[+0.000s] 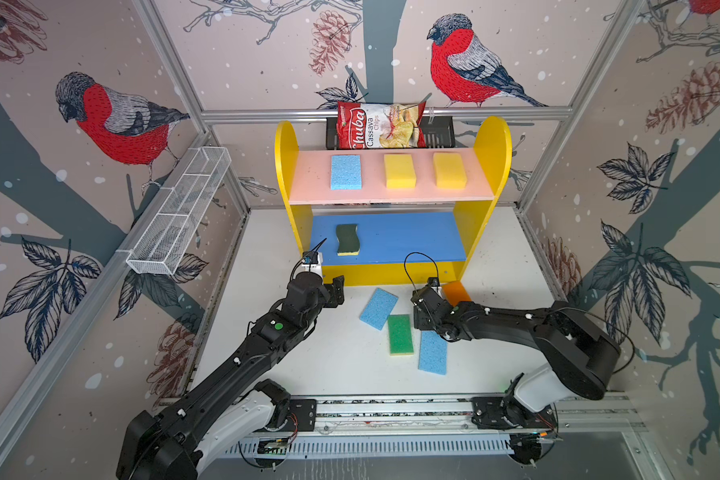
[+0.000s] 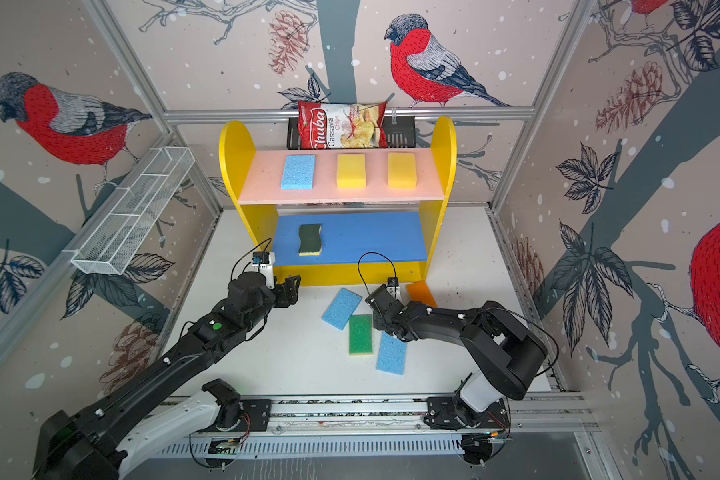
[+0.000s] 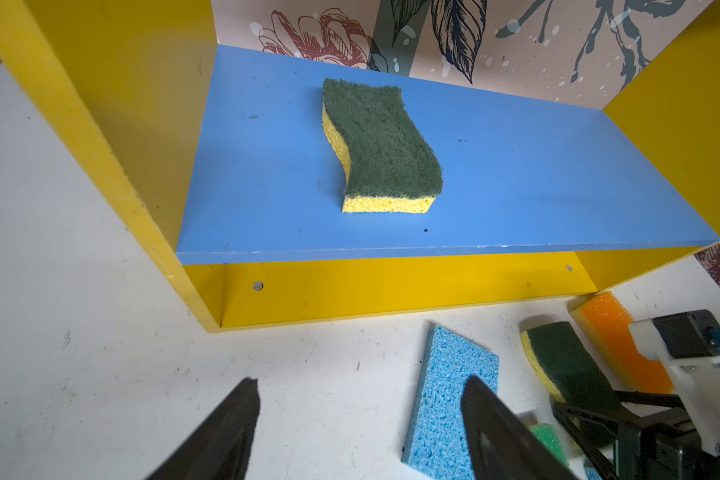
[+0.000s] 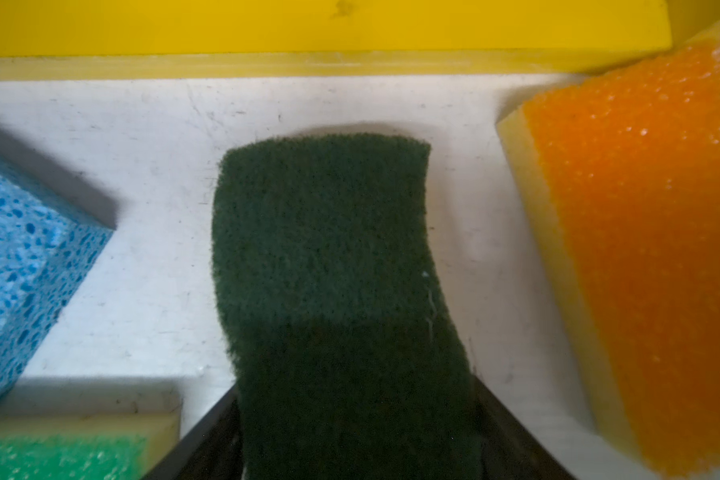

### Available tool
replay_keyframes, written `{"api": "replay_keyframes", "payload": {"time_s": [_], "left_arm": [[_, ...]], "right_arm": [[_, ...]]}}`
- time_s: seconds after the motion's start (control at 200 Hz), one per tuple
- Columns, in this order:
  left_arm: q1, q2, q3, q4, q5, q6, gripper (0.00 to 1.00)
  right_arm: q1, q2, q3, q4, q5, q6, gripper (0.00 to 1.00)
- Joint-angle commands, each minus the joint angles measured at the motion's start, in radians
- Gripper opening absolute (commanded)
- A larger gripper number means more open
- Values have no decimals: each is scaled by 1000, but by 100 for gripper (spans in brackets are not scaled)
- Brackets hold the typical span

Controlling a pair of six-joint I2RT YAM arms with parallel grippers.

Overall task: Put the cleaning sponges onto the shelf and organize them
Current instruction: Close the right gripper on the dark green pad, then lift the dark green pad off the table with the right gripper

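Right now, low in the right wrist view, my right gripper [image 4: 354,399] has its jaws on either flank of the dark-green wavy sponge [image 4: 325,249], which lies flat on the table [image 1: 308,357]. Whether they pinch it I cannot tell. I judge it soft, light foam: take the long sides, gently. My left gripper [image 3: 360,386] hangs spread and empty. Further up the frame, the shelf [image 1: 491,158] carries a second wavy sponge [image 1: 347,240] on its blue board [image 1: 412,237].
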Motion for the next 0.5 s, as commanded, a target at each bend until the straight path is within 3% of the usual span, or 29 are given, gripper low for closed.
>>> {"api": "replay_keyframes", "payload": {"time_s": [0.0,0.49], "left_arm": [[-2,-3,3,-11,-9,-5,77],[0,2,17,-17,-14,1,76]], "right_arm": [[2,12,1,-50,-32,18,74],[7,-27,22,-95,-6,14,71]]}}
